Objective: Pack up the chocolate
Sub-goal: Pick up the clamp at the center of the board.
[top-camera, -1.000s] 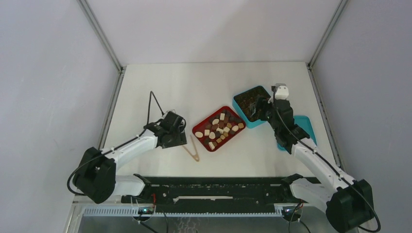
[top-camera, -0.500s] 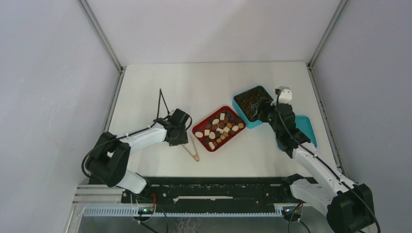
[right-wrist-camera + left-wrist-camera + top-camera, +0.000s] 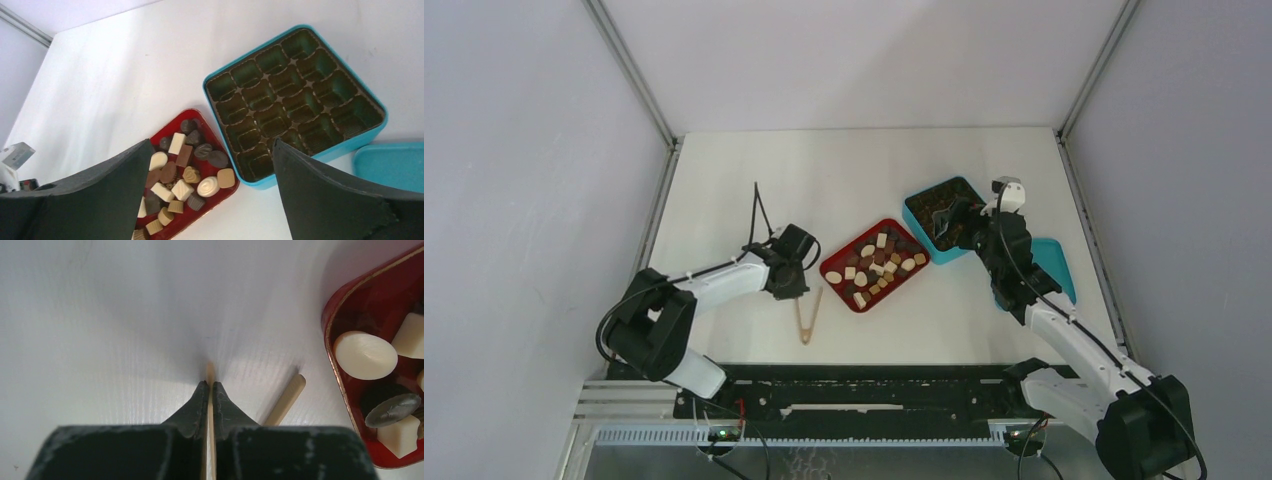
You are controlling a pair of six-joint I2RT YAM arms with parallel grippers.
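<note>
In the top external view the chocolate point(image 3: 879, 262) is lying heaped in a red tray point(image 3: 827, 270) around the middle of the table point(image 3: 844, 170), and the left gripper point(image 3: 792, 288) is sitting low just beside the tray's left corner, apart from the pieces, at the upper end of a pair of wooden tongs point(image 3: 805, 325) that is pointing toward the near edge. The right gripper point(image 3: 952, 218) is hanging over a teal box point(image 3: 919, 235) right of the tray, with a teal lid point(image 3: 1054, 262) lying near the table's right edge. In the left wrist view the left gripper's fingers point(image 3: 192, 407) are clenching one thin leg of the tongs point(image 3: 210, 372), while the other leg point(image 3: 287, 397) is lying free on the table to the right; the tray's rim point(image 3: 327, 335) and a few cream and dark pieces of chocolate point(image 3: 365, 356) are showing at the right edge, near the fingertips but not touching them. In the right wrist view the right gripper point(image 3: 211, 145) is standing wide apart and gripping nothing, well above the table; the chocolate point(image 3: 182, 190) is lying below, nearer its left finger point(image 3: 100, 200), and the box's brown grid insert point(image 3: 290, 95) is sitting beyond the tips, nearer the right finger.
</note>
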